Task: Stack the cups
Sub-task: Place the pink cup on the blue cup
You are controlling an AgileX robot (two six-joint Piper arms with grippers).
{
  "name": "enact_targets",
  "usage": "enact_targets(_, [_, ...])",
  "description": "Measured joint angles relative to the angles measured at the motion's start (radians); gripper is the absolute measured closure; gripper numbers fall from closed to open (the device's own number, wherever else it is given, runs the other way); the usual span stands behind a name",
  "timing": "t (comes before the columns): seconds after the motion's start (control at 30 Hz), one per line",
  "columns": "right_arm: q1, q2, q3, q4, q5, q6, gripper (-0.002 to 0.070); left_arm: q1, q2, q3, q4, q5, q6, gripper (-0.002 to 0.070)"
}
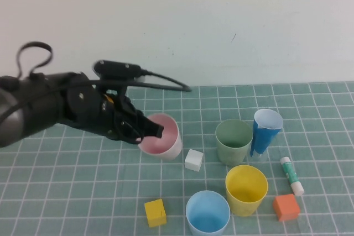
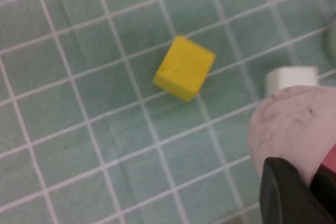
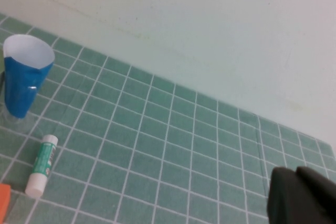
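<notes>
Cups, 4 wide plastic tumblers, are apart and unstacked, 3 standing on my green gridded mat (image 1: 66, 192) and the pink one held above it. My left gripper (image 1: 154, 130) is at the near-left rim of the pastel pink plastic cup (image 1: 166, 142), jaws closed on that rim: the left wrist view shows a black finger (image 2: 286, 192) pressed against the cup's pale outer wall. The pink cup is held tilted in the air at the left of the group.

The sage green plastic cup (image 1: 233, 142) stands to the right of the pink one, mouth up. The yellow plastic cup (image 1: 246, 190) is in front of the green one and close to it. The light blue plastic cup (image 1: 207, 214) stands just left of the yellow one, at the near edge.

My right gripper (image 3: 304, 198) is not seen from the high camera; its own wrist view shows only a dark part of it above bare mat, and its jaws are closed with nothing in them.

Other items noted: 1 narrow dark-blue tapered cup with white inside (image 1: 265, 131), just right of the green cup; 1 small white cube (image 1: 193, 160) beside the pink cup; 1 yellow cube (image 1: 155, 213); 1 orange cube (image 1: 286, 206); 1 white glue stick with green label (image 1: 291, 176).
</notes>
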Motion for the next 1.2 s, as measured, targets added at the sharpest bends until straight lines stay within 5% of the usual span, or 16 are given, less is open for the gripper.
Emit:
enact_targets(0.4, [0.0,0.0,0.0,0.0,-0.023,0.0,0.0679,-0.016,-0.109,0.0,-0.418,0.355,0.31,0.067])
enact_targets(0.73, [0.0,0.0,0.0,0.0,-0.026,0.0,0.0679,-0.166,-0.057,0.0,-0.237,0.353,0.3,0.067])
enact_targets(1.2, [0.0,0.0,0.0,0.002,-0.03,0.0,0.0679,-0.186,-0.041,0.0,-0.151,0.21,0.292,0.067])
